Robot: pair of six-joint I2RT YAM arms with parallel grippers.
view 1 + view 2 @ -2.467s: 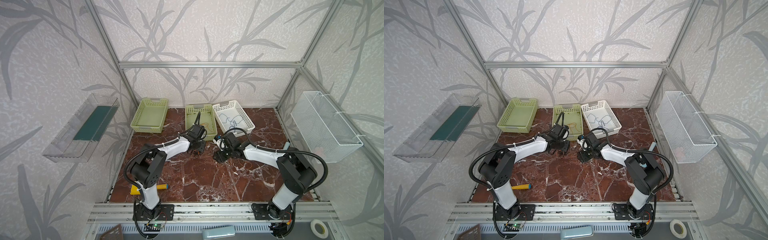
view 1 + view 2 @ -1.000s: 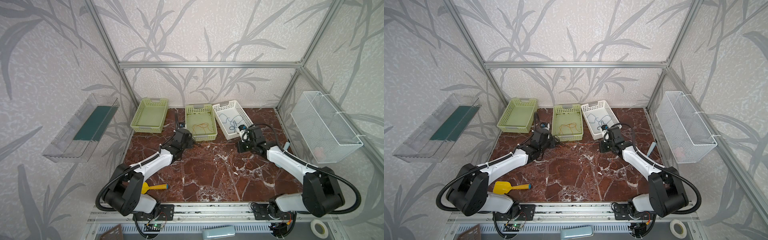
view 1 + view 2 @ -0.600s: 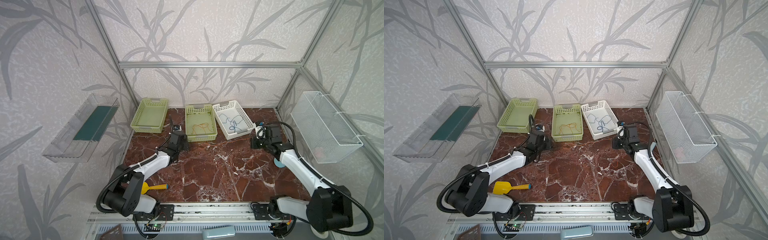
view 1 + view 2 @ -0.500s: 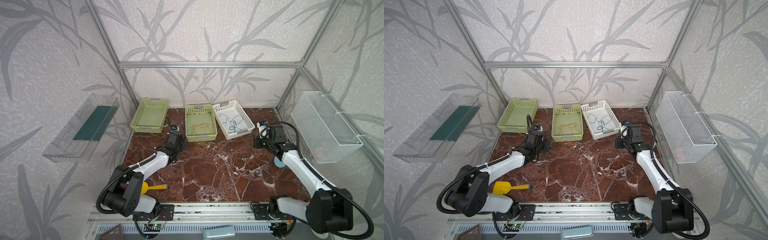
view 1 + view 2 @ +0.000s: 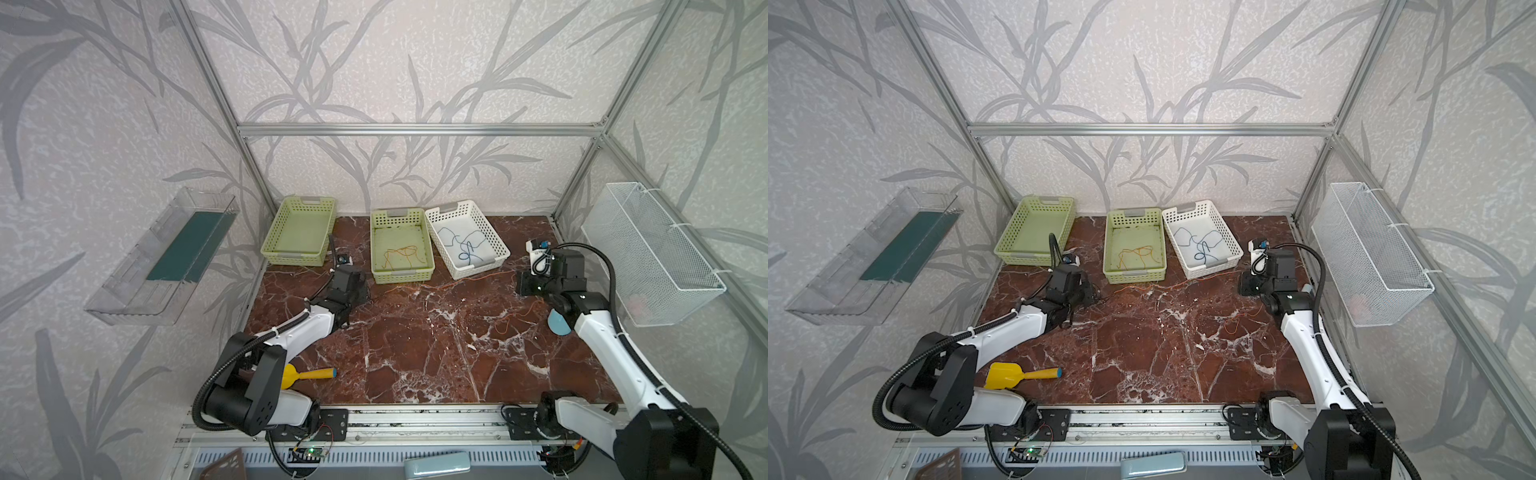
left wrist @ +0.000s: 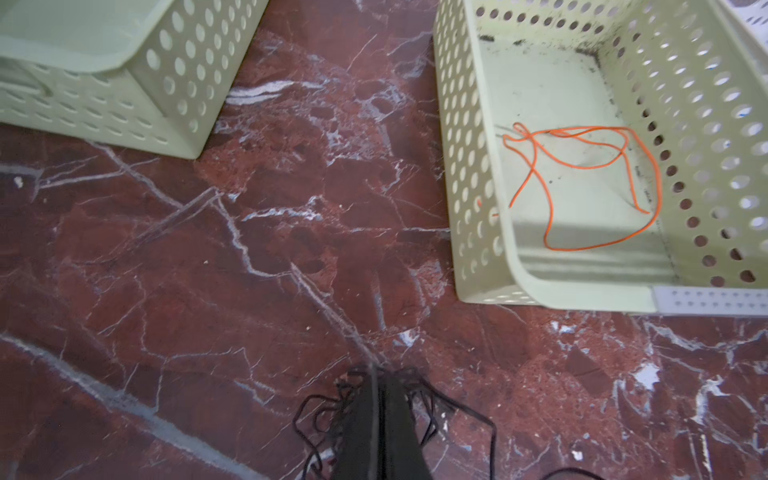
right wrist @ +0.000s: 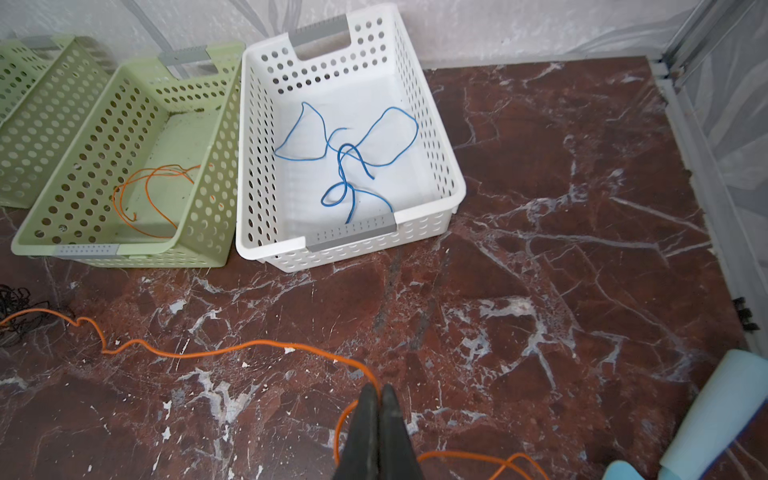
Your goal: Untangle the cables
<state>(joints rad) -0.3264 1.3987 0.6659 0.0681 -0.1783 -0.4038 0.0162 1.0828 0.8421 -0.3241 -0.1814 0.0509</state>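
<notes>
Noted left gripper [image 6: 380, 376] with jaws pressed together, pinching the dark tangle [image 6: 440, 401]; thin strands seen looping out on both sides of the fingers. Placed left gripper [image 5: 365, 296] in both top views low over the table [image 5: 415, 353], in front of the gap between the two green baskets.

Noted right gripper [image 7: 379, 392] likewise closed tight, clamped on the loose orange cable [image 7: 232, 347]. Placed right gripper [image 5: 1244, 286] in both top views near the table's right edge, to the right of the white basket [image 5: 1208, 268].

Traced loose orange cable [image 5: 449, 284] in both top views: from the dark tangle at the left gripper, across the table just in front of the green basket [image 5: 401, 274] and the white basket, to the right gripper. Drawn out long, with small kinks rather than dead straight. Past the right gripper, saw the free tail curling in loops on the table.

Found second orange cable [image 6: 582, 187] lying loosely coiled on the floor of the green basket, and blue cable [image 7: 345, 153] coiled the same way in the white basket. Neither touched by a gripper.

Logged also: far basket [image 5: 291, 257] at left rear, scoop [image 5: 307, 375] near the left arm's base, pale blue item [image 5: 557, 322] beside the right arm. Could not tell what the last is.
</notes>
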